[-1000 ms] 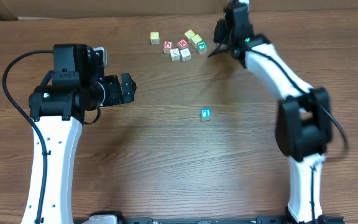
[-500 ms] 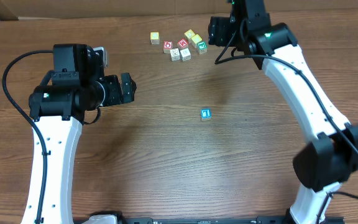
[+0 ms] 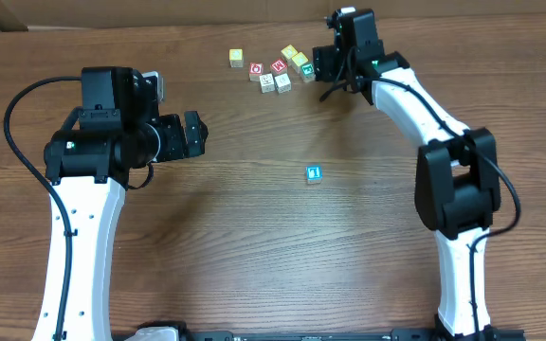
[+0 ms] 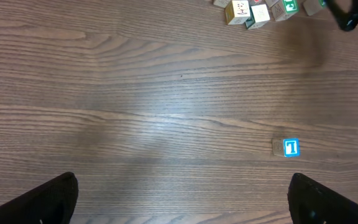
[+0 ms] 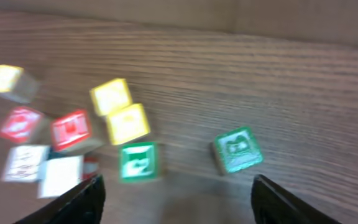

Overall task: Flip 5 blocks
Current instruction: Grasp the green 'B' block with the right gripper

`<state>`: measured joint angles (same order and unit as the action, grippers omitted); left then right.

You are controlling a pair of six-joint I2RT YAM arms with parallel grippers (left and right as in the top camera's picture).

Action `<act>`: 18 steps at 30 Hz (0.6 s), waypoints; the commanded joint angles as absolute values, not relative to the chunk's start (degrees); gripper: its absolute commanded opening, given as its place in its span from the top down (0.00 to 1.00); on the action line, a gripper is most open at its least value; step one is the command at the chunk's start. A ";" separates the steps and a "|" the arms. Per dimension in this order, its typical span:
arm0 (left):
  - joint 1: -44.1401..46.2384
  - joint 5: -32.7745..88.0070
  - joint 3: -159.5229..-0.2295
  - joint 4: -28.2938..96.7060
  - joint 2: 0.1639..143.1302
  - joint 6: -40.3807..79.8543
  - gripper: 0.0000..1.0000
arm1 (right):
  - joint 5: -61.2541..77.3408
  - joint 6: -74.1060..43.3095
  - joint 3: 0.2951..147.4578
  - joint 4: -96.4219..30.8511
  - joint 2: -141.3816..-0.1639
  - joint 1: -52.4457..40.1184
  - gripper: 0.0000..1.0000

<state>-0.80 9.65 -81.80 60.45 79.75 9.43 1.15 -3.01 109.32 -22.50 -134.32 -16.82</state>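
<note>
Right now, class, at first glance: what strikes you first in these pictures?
A cluster of little letter cubes, yellow, red, whitish and green, crowds the far edge of the table, with the right gripper open just beside it. One blue-printed cube sits alone mid-table.

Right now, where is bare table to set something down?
The table is bare between the left hand and the lone blue block, and across the near side below it. Crowded only at the far edge, where the block cluster sits beside the right hand.
</note>
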 commanded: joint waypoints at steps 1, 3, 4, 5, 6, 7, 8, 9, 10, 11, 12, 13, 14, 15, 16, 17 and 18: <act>-0.73 9.69 -82.87 60.40 79.88 8.99 0.00 | 0.99 -1.43 109.10 -19.07 -136.55 -14.11 0.31; -0.73 9.69 -82.87 60.40 79.88 8.99 0.01 | 1.06 -1.45 109.10 -18.00 -137.47 -13.17 0.32; -0.73 9.69 -82.87 60.42 79.88 8.99 0.00 | 1.30 -1.45 109.08 -17.82 -137.58 -12.75 0.33; -0.73 9.69 -82.87 60.42 79.88 8.99 0.00 | 1.72 -1.45 109.08 -17.65 -138.17 -12.38 0.34; -0.73 9.69 -82.87 60.42 79.88 8.99 0.00 | 2.24 -1.43 109.08 -17.61 -138.39 -12.21 0.34; -0.73 9.69 -82.87 60.40 79.88 8.99 0.00 | 3.22 -1.39 109.08 -17.50 -138.85 -12.12 0.34; -0.73 9.69 -82.87 60.42 79.88 8.99 0.00 | 3.92 -0.91 109.08 -17.21 -139.31 -12.12 0.34; -0.73 9.69 -82.87 60.40 79.88 8.99 0.00 | 5.28 0.38 109.08 -17.19 -139.52 -12.14 0.34; -0.73 9.69 -82.87 60.42 79.88 8.99 0.00 | 7.07 2.07 109.08 -17.15 -140.09 -12.14 0.34; -0.73 9.72 -82.87 60.40 79.88 8.99 0.00 | 8.71 3.29 109.08 -17.21 -140.29 -12.14 0.34; -0.73 9.69 -82.87 60.40 79.88 8.99 0.00 | 9.87 3.51 109.08 -17.41 -140.33 -12.14 0.33; -0.73 9.69 -82.87 60.42 79.88 8.99 0.00 | 10.50 3.51 109.08 -17.50 -140.33 -12.14 0.33; -0.73 9.69 -82.87 60.40 79.88 8.99 0.00 | 11.22 3.49 109.08 -17.58 -140.33 -12.14 0.34; -0.73 9.69 -82.87 60.42 79.88 8.99 0.00 | 12.03 3.51 109.08 -17.47 -140.33 -12.14 0.34; -0.73 9.69 -82.87 60.40 79.88 8.99 0.00 | 12.43 3.51 109.08 -17.39 -140.33 -12.14 0.33; -0.73 9.69 -82.87 60.40 79.88 8.99 0.00 | 12.78 3.53 109.08 -17.37 -140.33 -12.14 0.34; -0.73 9.69 -82.87 60.40 79.88 8.99 0.00 | 12.75 3.53 109.08 -17.56 -140.35 -12.14 0.36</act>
